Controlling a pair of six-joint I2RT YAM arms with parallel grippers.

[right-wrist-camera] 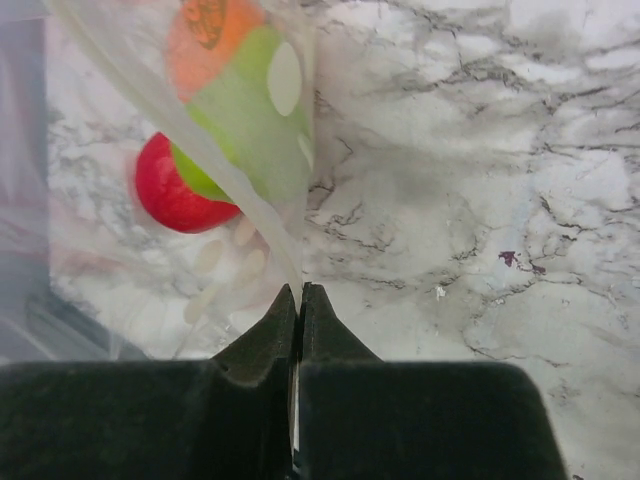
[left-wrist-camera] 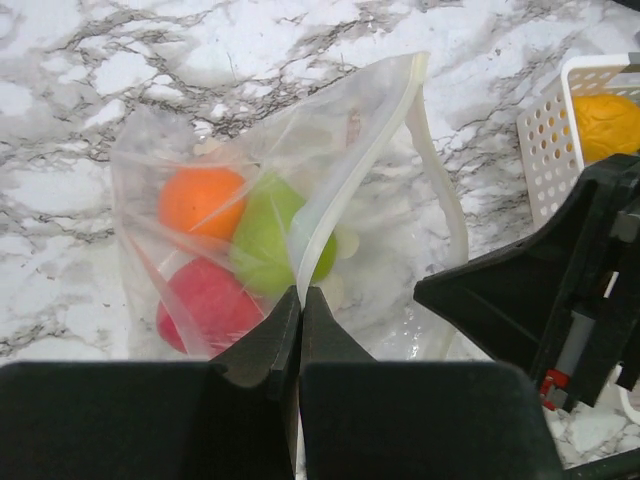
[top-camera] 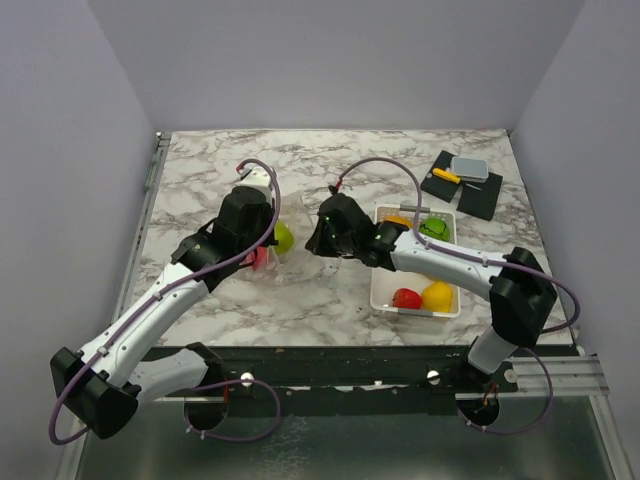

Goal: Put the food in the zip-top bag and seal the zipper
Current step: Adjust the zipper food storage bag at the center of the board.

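Lab test booth: marble-look table [top-camera: 330,300] between 3 plain grey walls [top-camera: 330,60], metal mounting rail [top-camera: 570,380]

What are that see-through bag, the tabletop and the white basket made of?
The bag looks like thin clear plastic film, glossy and creased; the fruit shows through it. The tabletop has a marble look, white with grey veins, perhaps only printed laminate. The basket is probably moulded white plastic, matte, with regular rows of small holes.

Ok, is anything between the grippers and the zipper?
Nothing visible. The left gripper and the right gripper are each shut directly on the zipper at the mouth of the zip-top bag.
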